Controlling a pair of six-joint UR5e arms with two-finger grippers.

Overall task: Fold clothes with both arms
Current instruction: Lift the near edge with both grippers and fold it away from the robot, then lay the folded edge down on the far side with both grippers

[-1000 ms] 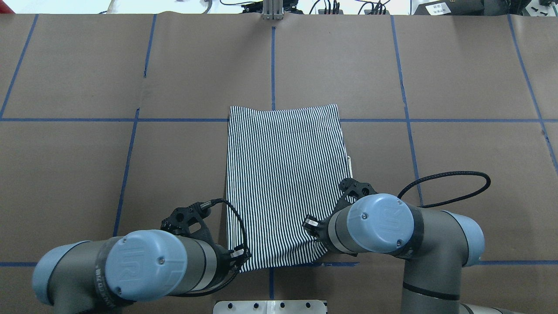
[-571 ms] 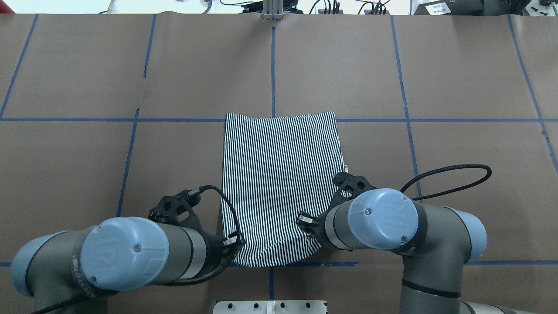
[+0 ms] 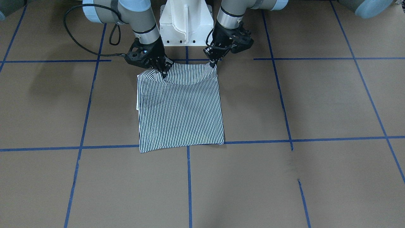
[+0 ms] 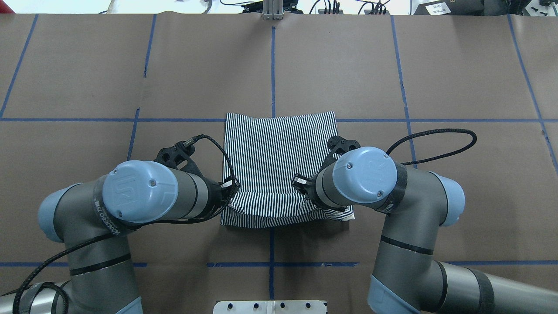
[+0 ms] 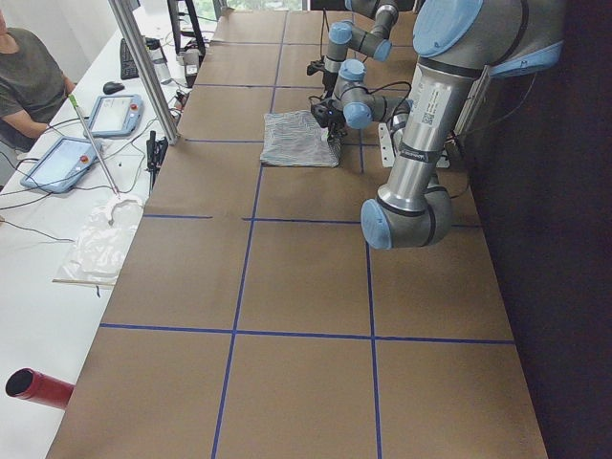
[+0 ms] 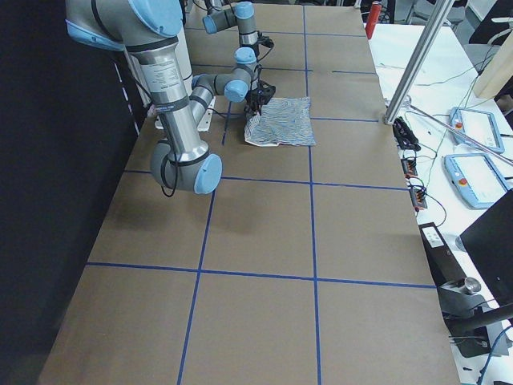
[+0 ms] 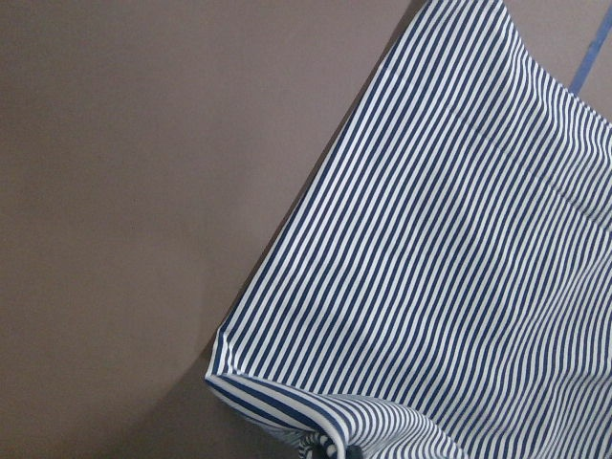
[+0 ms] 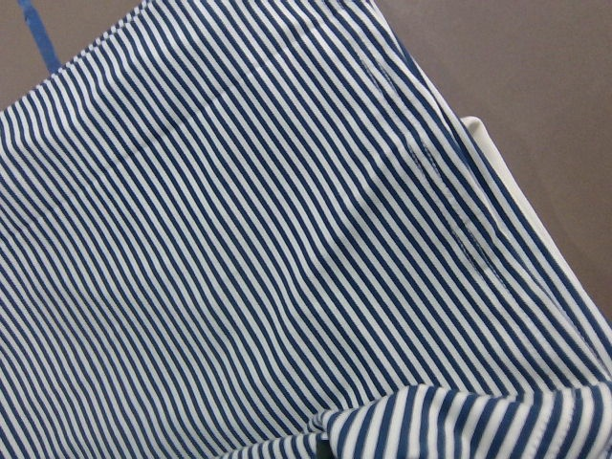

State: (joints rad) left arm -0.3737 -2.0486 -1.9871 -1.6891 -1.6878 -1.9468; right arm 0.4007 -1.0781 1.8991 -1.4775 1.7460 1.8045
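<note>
The striped polo shirt [image 4: 279,152] lies folded to a narrow rectangle on the brown table, back side up; it also shows in the front view [image 3: 180,110]. A cream collar edge [image 3: 138,106] sticks out on my right side. My left gripper [image 3: 212,63] is shut on the shirt's near left corner. My right gripper [image 3: 164,74] is shut on the near edge, well in from the right corner. Both hold the near edge raised off the table and the cloth sags between them. In the overhead view the wrists hide the fingertips. The wrist views show striped cloth [image 7: 459,239] [image 8: 239,239] bunched at the jaws.
The white pedestal base [image 3: 185,22] stands just behind the grippers. Blue tape lines [image 3: 253,141] grid the table. A black cable loop [image 4: 436,135] arcs beside my right arm. A side bench with tablets [image 5: 96,115] and a seated person [image 5: 29,76] lies beyond the far edge.
Both grippers have moved away from the base, carrying the shirt's near edge up and over the lying part. The near end now doubles over, so the shirt looks shorter from above.
</note>
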